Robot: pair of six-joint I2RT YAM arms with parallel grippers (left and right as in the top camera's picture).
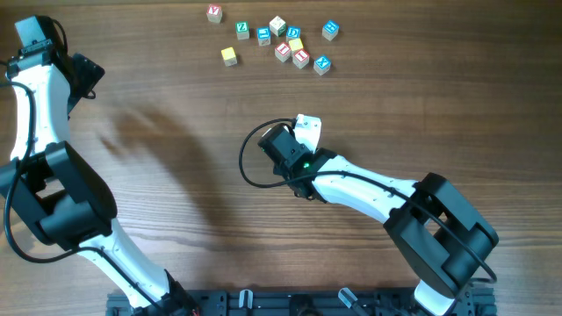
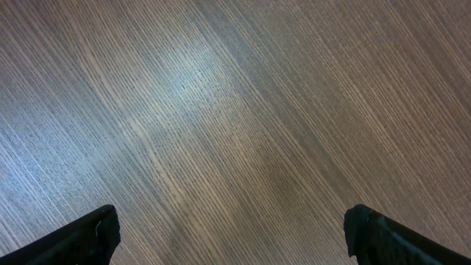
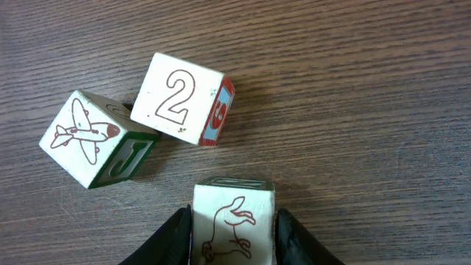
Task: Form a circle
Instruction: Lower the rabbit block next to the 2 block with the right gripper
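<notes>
Overhead: the circle (image 1: 283,52), a bunch of small painted wooden letter cubes, is sitting near the far edge of the brown wood-grain table (image 1: 158,114). It is reading as a tight clump more than a clean ring. Loose pieces are lying around it, among them a yellow cube (image 1: 229,56) on one side and a blue-faced cube (image 1: 330,31) on the other. The right gripper (image 1: 307,132) is pointing toward the bunch from well apart, with something pale at its tip that is too small to read. I judge the task to be partly done: cubes are gathered, but spacing them and closing the ring are left.

Left wrist: the left gripper (image 2: 235,235) is hanging over bare table, jaws wide apart and gripping nothing. Only the fingertips are showing, at the bottom corners.

Right wrist: the black fingers are pressing both sides of a cream cube with a brown animal outline (image 3: 234,221), which the frame is cutting off. Just ahead, a white "2" cube (image 3: 180,96) is touching an airplane cube with a green "J" (image 3: 88,140). I cannot tell how these two are lying relative to the circle.
</notes>
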